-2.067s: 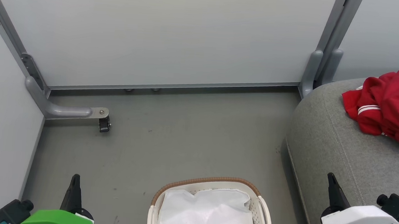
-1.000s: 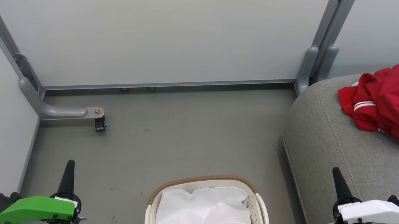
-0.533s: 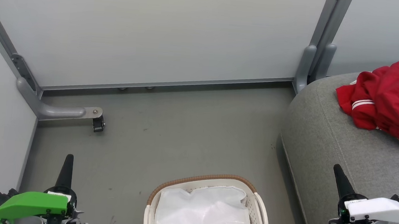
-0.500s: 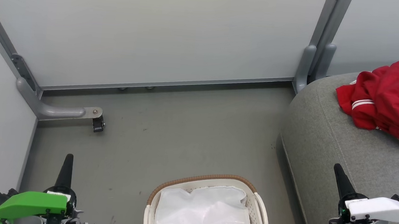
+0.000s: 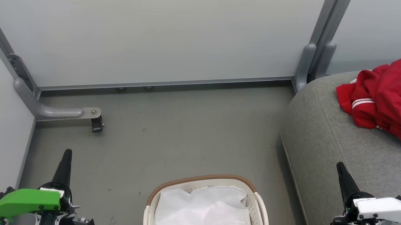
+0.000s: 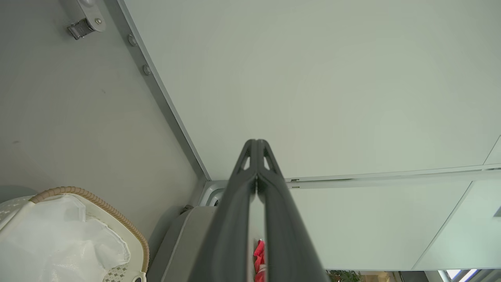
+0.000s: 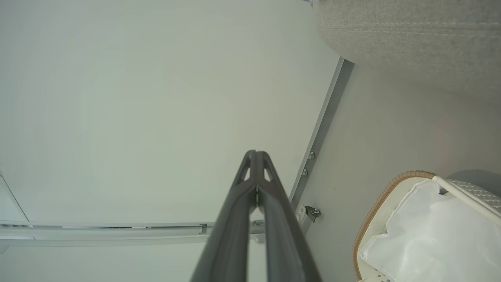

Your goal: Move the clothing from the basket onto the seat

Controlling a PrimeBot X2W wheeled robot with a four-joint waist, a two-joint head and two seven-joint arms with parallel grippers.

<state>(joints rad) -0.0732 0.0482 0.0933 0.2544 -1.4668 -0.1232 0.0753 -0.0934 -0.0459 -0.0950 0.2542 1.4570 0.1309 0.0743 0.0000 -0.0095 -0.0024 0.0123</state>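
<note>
**Final check: basket to seat**

The seat (image 5: 344, 145) carries the clothing (image 5: 391, 95), heaped near its far edge. The basket (image 5: 202, 179) on the floor holds its white liner (image 5: 206, 216), with no red visible. The left pincer (image 5: 67, 152) and right pincer (image 5: 340, 166) are pressed tip to tip and empty. The transfer looks complete. Inspect the liner folds before parking.

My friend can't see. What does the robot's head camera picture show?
Red clothing lies heaped on the grey seat at right; the white basket on the floor, bottom centre, holds just its white liner. The left gripper and right gripper point up from the lower corners, fingers shut.
</note>
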